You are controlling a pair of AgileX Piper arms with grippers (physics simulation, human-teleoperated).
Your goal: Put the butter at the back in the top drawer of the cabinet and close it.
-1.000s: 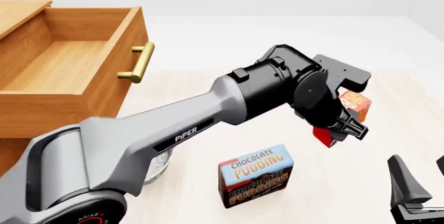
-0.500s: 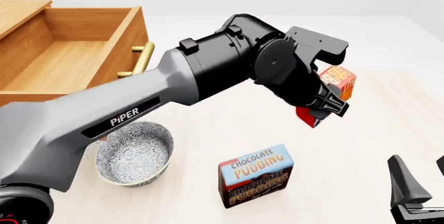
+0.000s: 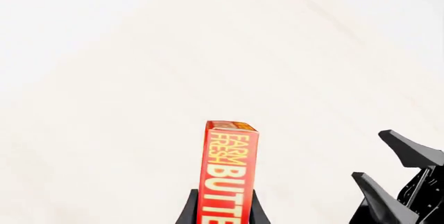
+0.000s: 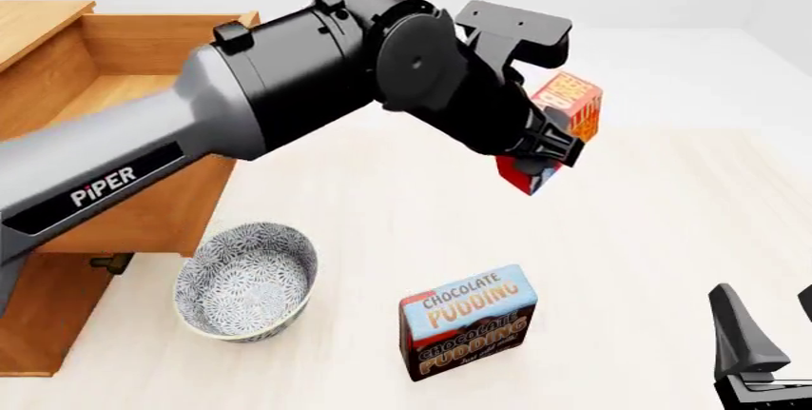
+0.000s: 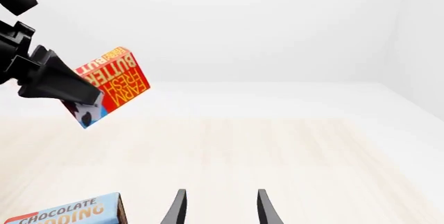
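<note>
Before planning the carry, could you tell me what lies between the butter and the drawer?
In the front view, only the left arm's own body spans between the butter and the drawer.

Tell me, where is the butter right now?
In the front view, the butter is in the air, held by the left hand, right of the open top drawer.

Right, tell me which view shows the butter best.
The right wrist view: the butter shows its whole lettered face, clear of the table. The left wrist view shows one narrow side between the left gripper's fingers; in the front view the arm half hides it.
</note>
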